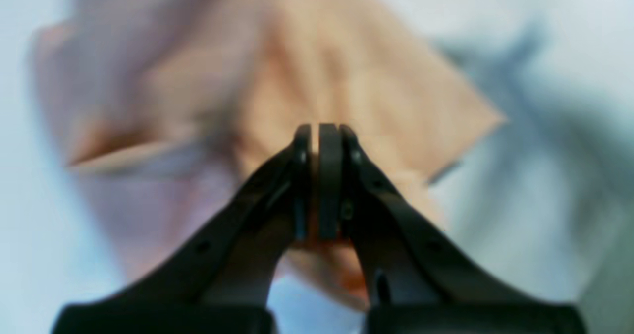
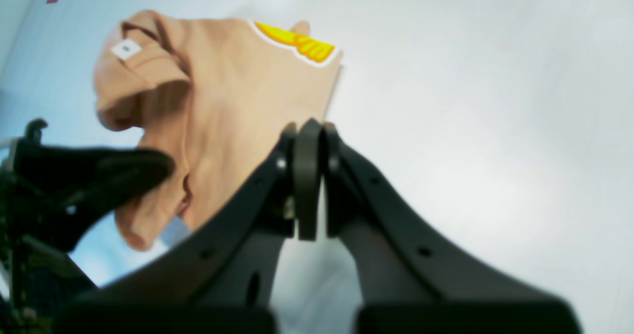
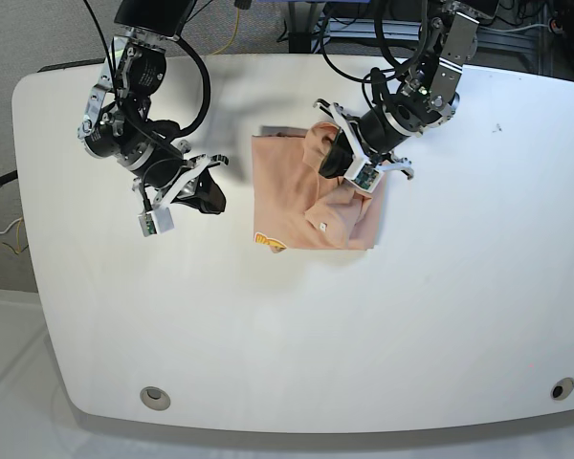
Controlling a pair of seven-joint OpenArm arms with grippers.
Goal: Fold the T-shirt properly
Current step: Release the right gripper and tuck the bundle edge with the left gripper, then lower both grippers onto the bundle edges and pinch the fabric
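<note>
1. we see the main risk at the left gripper (image 1: pixel 317 131): its jaws are clenched on a pinch of the soft peach short-sleeved t-shirt (image 3: pixel 306 206), and a thin pinch like that may slip out mid-fold, or drag the layers beneath askew.
2. the bunched-up part near the collar could get trapped under the fold — leaving a lump.
3. the t-shirt lies partly folded mid-table on the white table (image 3: pixel 411 316), directly under the left gripper.
4. our right gripper (image 2: pixel 309 126) is clenched on nothing, hovering beside the shirt's edge — apart from it.
</note>
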